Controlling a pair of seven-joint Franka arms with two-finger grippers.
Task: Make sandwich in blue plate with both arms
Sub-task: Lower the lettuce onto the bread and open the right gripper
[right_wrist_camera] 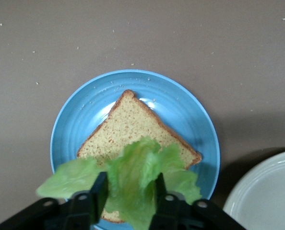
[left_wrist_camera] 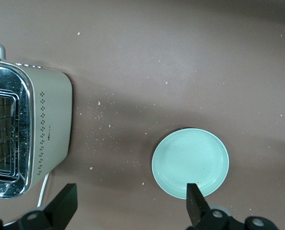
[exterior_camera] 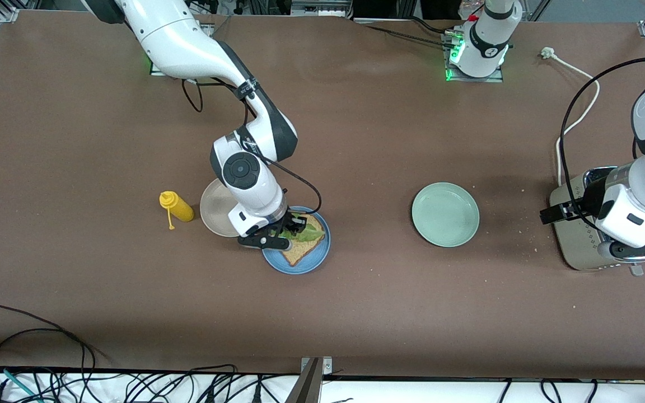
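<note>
bread slice (right_wrist_camera: 133,129) on blue plate (right_wrist_camera: 82,112), lettuce (right_wrist_camera: 137,175) over it, green plate (exterior_camera: 445,214)

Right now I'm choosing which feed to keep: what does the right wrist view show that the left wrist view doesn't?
Only the right wrist view: the right gripper with the lettuce leaf between its fingers, over the bread slice on the blue plate, beside the beige plate.

Only the left wrist view: the open left gripper, the toaster, the pale green plate.

Both: the brown table.
</note>
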